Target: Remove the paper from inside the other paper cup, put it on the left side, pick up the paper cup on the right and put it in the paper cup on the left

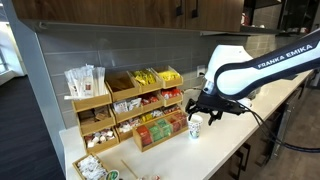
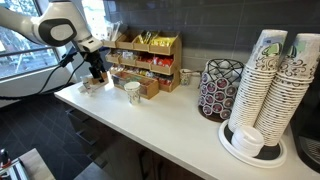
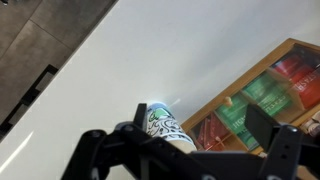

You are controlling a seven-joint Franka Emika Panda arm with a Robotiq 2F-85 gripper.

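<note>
A white paper cup with a green pattern (image 3: 160, 124) stands on the white counter beside the wooden organizer. My gripper (image 3: 200, 140) hovers above it, open and empty, with the cup close to the finger on the left of the wrist view. In an exterior view the gripper (image 1: 205, 106) hangs just above the cup (image 1: 196, 127). In an exterior view a paper cup (image 2: 133, 92) stands in front of the organizer, and the gripper (image 2: 97, 72) is over a small pale object (image 2: 89, 86) that I cannot make out. No paper inside a cup shows.
A wooden organizer (image 1: 130, 105) full of tea and sugar packets runs along the wall and also shows in an exterior view (image 2: 150, 60). A pod carousel (image 2: 220, 88) and tall stacks of paper cups (image 2: 275, 80) stand farther along. The counter edge (image 2: 150, 135) is near.
</note>
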